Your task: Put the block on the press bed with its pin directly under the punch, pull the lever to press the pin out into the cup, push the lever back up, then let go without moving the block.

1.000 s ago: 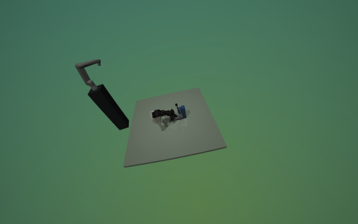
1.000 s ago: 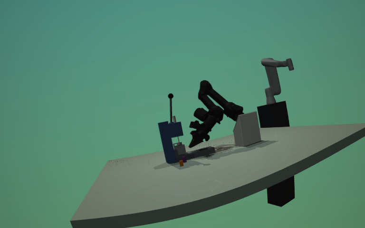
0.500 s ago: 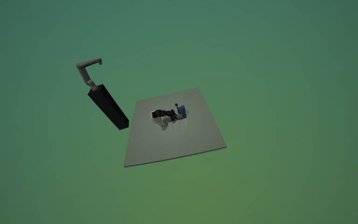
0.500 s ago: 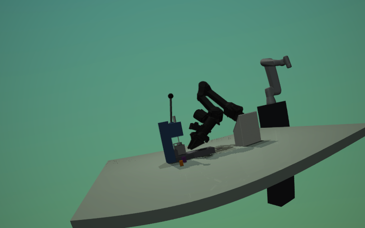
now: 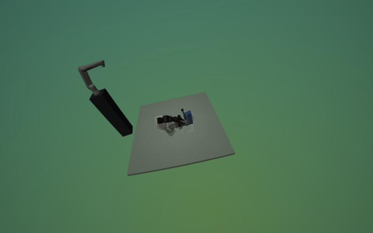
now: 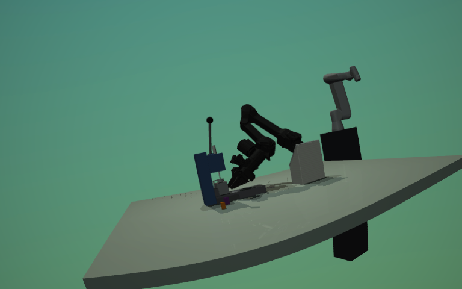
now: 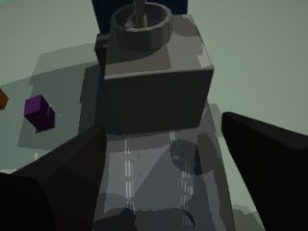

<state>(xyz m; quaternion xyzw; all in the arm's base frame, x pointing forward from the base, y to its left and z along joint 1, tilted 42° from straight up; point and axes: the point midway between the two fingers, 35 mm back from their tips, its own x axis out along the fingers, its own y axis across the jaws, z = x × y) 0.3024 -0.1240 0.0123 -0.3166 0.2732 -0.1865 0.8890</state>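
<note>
Wrist view, block: the grey block (image 6: pixel 222 188) (image 7: pixel 156 101) stands upright on the press bed (image 6: pixel 255 191) (image 7: pixel 149 175), at the end by the blue press (image 5: pixel 189 115) (image 6: pixel 204 180) (image 7: pixel 179 6).
Collar: a round collar (image 6: pixel 218 180) (image 7: pixel 144 41) tops the block, and the punch (image 6: pixel 219 175) (image 7: pixel 140 14) reaches down inside its outline; exact centring cannot be told.
Pin and cup: neither can be made out for certain.
Gripper: the gripper (image 5: pixel 185 121) (image 6: pixel 230 187) (image 7: pixel 165 127) has its fingers spread wide with nothing between them, their tips short of the block's near face.
Lever: the lever (image 5: pixel 183 114) (image 6: pixel 209 136) stands up, its black knob (image 5: pixel 181 109) (image 6: pixel 209 120) well above the press.
Done: placing looks complete or nearly so, judging by the punch over the collar.
Left: probably the pull, the push back up and the final release; nothing shows the pin pressed out.
Small pieces: a purple piece (image 6: pixel 227 200) (image 7: pixel 38 113) and an orange piece (image 6: pixel 222 205) (image 7: pixel 3 99) lie beside the bed.
Table: a pale grey slab (image 5: pixel 170 153) (image 6: pixel 170 238) (image 7: pixel 269 48), dully lit, with shadows around the press.
Arm: the black arm (image 5: pixel 165 119) (image 6: pixel 267 126) leans toward the press from a pale mount (image 5: pixel 162 125) (image 6: pixel 308 163).
Room: a second, grey arm (image 5: pixel 90 66) (image 6: pixel 340 97) tops a black pedestal (image 5: pixel 110 112) (image 6: pixel 341 144) beyond the slab, against plain green.
</note>
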